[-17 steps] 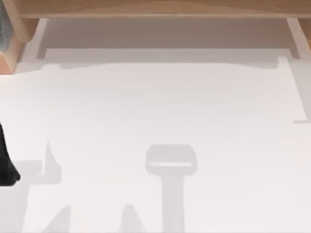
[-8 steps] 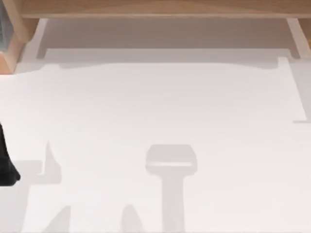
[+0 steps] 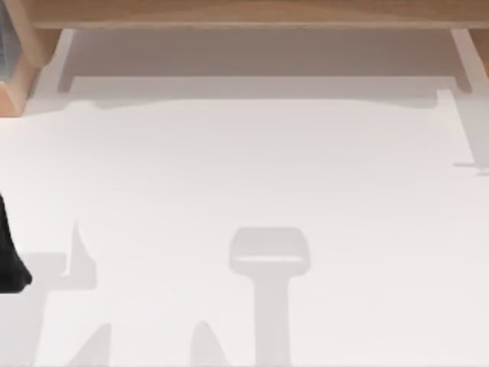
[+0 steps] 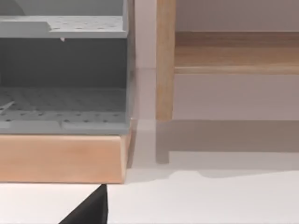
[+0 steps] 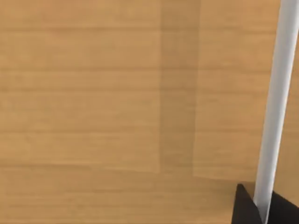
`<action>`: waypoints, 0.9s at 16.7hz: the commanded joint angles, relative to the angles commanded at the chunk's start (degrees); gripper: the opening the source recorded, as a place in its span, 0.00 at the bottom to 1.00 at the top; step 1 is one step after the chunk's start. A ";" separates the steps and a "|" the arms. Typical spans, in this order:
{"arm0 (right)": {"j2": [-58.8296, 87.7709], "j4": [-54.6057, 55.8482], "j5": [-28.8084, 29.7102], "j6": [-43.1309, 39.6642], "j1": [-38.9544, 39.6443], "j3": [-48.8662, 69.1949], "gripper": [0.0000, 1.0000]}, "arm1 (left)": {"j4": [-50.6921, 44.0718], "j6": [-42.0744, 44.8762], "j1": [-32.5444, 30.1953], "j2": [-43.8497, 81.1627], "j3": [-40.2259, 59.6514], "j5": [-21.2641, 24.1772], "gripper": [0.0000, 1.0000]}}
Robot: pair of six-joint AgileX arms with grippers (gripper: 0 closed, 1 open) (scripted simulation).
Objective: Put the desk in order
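Your desk (image 3: 252,168) spreads across the top view as a plain white tabletop, with its tan wooden shelf frame (image 3: 244,11) running along the far edge and wooden uprights coming down at the far left and far right corners. Soft grey shadows lie on the near half of the white surface.

Your left arm (image 3: 9,256) shows as a dark shape at the left edge of the table, near the front. From its wrist you look at a grey perforated tray unit (image 4: 63,70) sitting on a wooden base (image 4: 63,158), just beside a wooden upright (image 4: 164,60) of the desk, with the white top below. A black tip of the left gripper (image 4: 91,210) pokes into that view; whether it is apart or together cannot be told.

From your right wrist, wood grain panelling (image 5: 117,107) lies close in front, and the right gripper (image 5: 259,207) is clamped on a thin white rod (image 5: 273,107) that rises from between its black fingertips.
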 joint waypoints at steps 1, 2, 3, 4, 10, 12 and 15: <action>0.57 -0.98 0.86 -0.01 0.79 1.55 0.00 | 0.00 0.00 0.00 0.00 0.00 0.00 1.00; 1.03 -1.76 1.55 -0.03 1.43 2.81 0.00 | 0.00 0.00 0.00 0.00 0.00 0.00 1.00; 1.33 -2.27 2.01 -0.05 1.86 3.64 0.00 | 0.00 0.00 0.00 0.00 0.00 0.00 1.00; 1.43 -2.44 2.15 -0.05 2.00 3.91 0.00 | 0.00 0.00 0.00 0.00 0.00 0.00 1.00; 2.56 -4.14 3.19 -0.16 2.85 5.87 0.00 | 0.00 0.00 0.00 0.00 0.00 0.00 1.00; 3.89 -5.98 4.27 -0.15 3.80 9.39 0.00 | 0.00 0.00 0.00 0.00 0.00 0.00 1.00; 5.76 -8.85 5.84 -0.05 5.23 15.67 0.00 | 0.00 0.00 0.00 0.00 0.00 0.00 1.00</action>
